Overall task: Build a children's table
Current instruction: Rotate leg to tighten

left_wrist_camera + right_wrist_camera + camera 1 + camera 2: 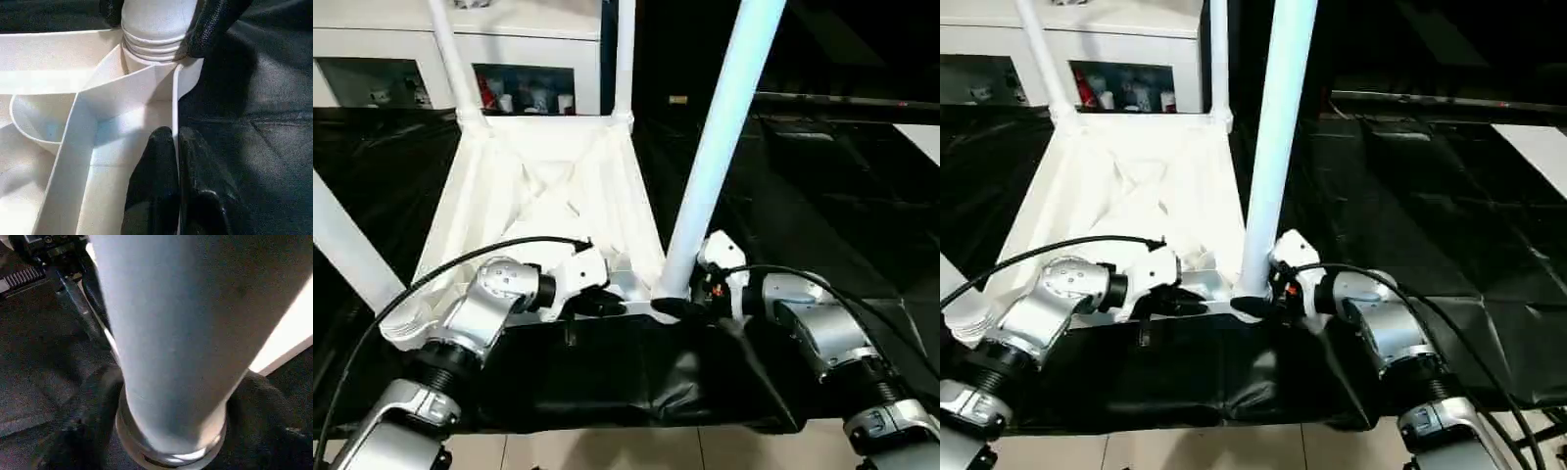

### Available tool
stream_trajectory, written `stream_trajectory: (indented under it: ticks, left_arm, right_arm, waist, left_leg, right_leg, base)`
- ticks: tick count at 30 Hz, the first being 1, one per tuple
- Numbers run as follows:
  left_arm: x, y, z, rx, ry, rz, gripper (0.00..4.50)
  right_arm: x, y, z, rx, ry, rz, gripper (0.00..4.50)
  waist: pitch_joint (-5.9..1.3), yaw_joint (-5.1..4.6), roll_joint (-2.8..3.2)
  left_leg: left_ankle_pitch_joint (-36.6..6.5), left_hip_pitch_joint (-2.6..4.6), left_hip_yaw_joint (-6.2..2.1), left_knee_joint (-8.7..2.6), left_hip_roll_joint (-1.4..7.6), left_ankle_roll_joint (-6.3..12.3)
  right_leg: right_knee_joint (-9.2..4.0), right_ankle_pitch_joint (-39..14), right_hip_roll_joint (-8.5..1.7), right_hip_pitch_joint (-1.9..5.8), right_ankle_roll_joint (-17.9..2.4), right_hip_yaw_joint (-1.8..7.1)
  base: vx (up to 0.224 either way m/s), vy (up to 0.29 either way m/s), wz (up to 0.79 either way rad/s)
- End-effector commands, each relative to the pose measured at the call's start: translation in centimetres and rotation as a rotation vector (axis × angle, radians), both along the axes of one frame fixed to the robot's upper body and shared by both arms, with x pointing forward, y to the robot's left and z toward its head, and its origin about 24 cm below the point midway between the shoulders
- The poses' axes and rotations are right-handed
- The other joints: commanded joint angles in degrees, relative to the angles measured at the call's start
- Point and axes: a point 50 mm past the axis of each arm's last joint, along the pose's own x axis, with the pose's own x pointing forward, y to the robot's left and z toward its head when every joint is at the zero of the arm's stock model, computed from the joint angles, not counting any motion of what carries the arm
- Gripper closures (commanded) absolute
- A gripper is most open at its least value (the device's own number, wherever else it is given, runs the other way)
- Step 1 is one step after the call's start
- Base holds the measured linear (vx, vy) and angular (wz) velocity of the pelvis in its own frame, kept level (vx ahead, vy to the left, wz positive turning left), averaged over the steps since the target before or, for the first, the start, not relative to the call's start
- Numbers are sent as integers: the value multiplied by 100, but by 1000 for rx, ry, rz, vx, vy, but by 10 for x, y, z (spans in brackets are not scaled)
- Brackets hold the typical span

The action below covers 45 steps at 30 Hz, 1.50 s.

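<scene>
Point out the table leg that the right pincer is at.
The near right leg, rising from the corner socket nearest the robot; the right pincer flanks its base. The other legs stand untouched.

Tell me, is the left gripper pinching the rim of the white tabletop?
Yes, the left gripper has its fingers closed on the tabletop rim's thin edge.

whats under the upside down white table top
Black cloth lies under the table top, showing along its near edge and both sides. Whatever is beneath the cloth, or directly under the top's middle, is covered.
</scene>
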Motion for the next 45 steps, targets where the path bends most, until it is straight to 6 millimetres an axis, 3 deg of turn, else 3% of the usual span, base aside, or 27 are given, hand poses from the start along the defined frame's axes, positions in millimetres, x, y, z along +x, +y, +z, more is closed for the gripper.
stream_trajectory:
  ticks: [1,6,9,10,11,12,14,15,16,18,19,23,24,25,29,32,35,37,38,42,45]
  left_arm:
    - [-9,-4,-12,-4,64,-30,450]
    - [-9,-4,-13,-6,71,-20,450]
    - [-5,-6,-15,-15,64,30,450]
    - [0,-10,-16,-30,52,93,450]
    - [0,-10,-16,-30,52,93,450]
    - [6,-16,-18,-30,43,147,450]
    - [10,-21,-19,-21,29,185,450]
    - [13,-25,-20,-11,18,212,450]
    - [16,-32,-21,-9,10,243,450]
    - [22,-48,-21,-1,-14,293,450]
    - [22,-48,-21,-1,-16,295,450]
    - [21,-59,-22,-9,-31,263,450]
    - [21,-60,-23,-9,-32,258,450]
    - [21,-58,-23,-7,-32,262,450]
    - [22,-48,-23,0,-35,276,450]
    - [23,-41,-22,7,-44,275,450]
    - [19,-29,-20,-14,-32,223,450]
    - [11,-21,-17,-60,-7,134,450]
    - [8,-19,-17,-64,6,110,450]
    - [-1,-7,-16,-53,56,27,450]
    - [-4,-3,-14,-62,74,4,450]
  right_arm:
    - [0,1,2,-3,-6,16,152]
    - [2,0,-3,-12,-21,-39,178]
    - [8,-2,-10,-9,-50,-178,182]
    - [14,-4,-17,5,-44,-328,182]
    - [14,-4,-17,5,-44,-328,183]
    - [16,-4,-24,12,-30,-453,183]
    - [17,-1,-29,21,-9,-550,183]
    - [17,2,-32,29,12,-612,183]
    - [18,8,-35,31,30,-679,183]
    - [17,27,-40,20,44,-730,183]
    - [17,28,-41,18,42,-728,183]
    - [13,50,-40,41,29,-667,183]
    - [12,52,-39,63,33,-654,127]
    - [13,52,-38,80,34,-654,127]
    - [18,39,-31,133,41,-686,96]
    - [20,32,-26,118,27,-645,70]
    - [17,18,-17,92,19,-463,70]
    - [8,8,-10,55,14,-280,70]
    - [5,5,-9,42,10,-230,70]
    - [-5,-4,-3,-23,8,-63,70]
    - [-5,-5,-1,-23,4,-35,70]
  waist:
    - [-283,13,-12]
    - [-284,5,-12]
    - [-250,-33,-16]
    - [-249,-58,-34]
    - [-237,-66,-24]
    - [-235,-81,-30]
    - [-224,-111,-27]
    - [-233,-107,-30]
    - [-238,-105,15]
    - [-232,-130,-2]
    - [-233,-129,38]
    - [-243,-120,19]
    - [-252,-121,30]
    - [-246,-117,26]
    - [-252,-106,27]
    - [-253,-101,24]
    - [-258,-87,9]
    - [-251,-46,6]
    - [-246,-46,-20]
    - [-263,-13,10]
    - [-260,-20,18]
  left_leg:
    - [-1112,35,47,-295,98,294]
    - [-1103,32,47,-292,93,276]
    - [-1402,21,37,-326,85,140]
    - [-1498,19,31,-331,82,77]
    - [-1575,31,29,-338,81,43]
    - [-1664,23,11,-344,77,-16]
    - [-1748,34,6,-357,69,-74]
    - [-1775,40,0,-351,63,-84]
    - [-1787,54,-4,-354,68,-87]
    - [-1911,72,0,-358,52,-125]
    - [-1937,68,-12,-365,51,-137]
    - [-1915,45,-5,-361,46,-52]
    - [-1918,49,-3,-357,47,-19]
    - [-1911,45,1,-359,47,7]
    - [-1948,55,-1,-361,55,52]
    - [-1850,37,-2,-368,63,69]
    - [-1823,29,2,-358,67,124]
    - [-1671,-2,7,-348,80,254]
    - [-1664,0,23,-341,79,300]
    - [-1392,12,30,-328,106,304]
    - [-1349,23,41,-324,105,311]
  right_leg:
    - [-330,-555,-241,286,-1328,168]
    - [-325,-538,-238,290,-1339,168]
    - [-385,-1149,-255,267,-1217,164]
    - [-408,-1444,-256,262,-1113,167]
    - [-429,-1610,-261,239,-1069,171]
    - [-441,-1845,-261,246,-981,169]
    - [-472,-2037,-252,214,-880,176]
    - [-472,-2081,-258,222,-859,173]
    - [-469,-2001,-256,214,-858,184]
    - [-487,-2065,-239,192,-848,182]
    - [-488,-2085,-240,194,-842,177]
    - [-493,-1809,-230,215,-846,182]
    - [-493,-1769,-235,223,-855,180]
    - [-498,-1779,-235,224,-857,182]
    - [-510,-1913,-247,222,-836,181]
    - [-488,-1720,-234,234,-882,174]
    - [-480,-1639,-240,257,-919,174]
    - [-467,-1464,-252,290,-935,169]
    - [-481,-1596,-260,269,-928,174]
    - [-421,-1280,-255,257,-1062,182]
    - [-395,-1022,-240,251,-1180,178]
  base:
    - [0,0,0]
    - [0,0,0]
    - [0,0,0]
    - [0,0,0]
    - [0,0,0]
    - [0,0,0]
    - [0,0,0]
    - [0,0,0]
    - [0,0,0]
    - [0,0,0]
    - [0,0,0]
    - [0,0,0]
    - [0,0,0]
    - [0,0,0]
    - [0,0,0]
    - [0,0,0]
    - [0,0,0]
    - [0,0,0]
    - [0,0,0]
    - [0,0,0]
    - [0,0,0]
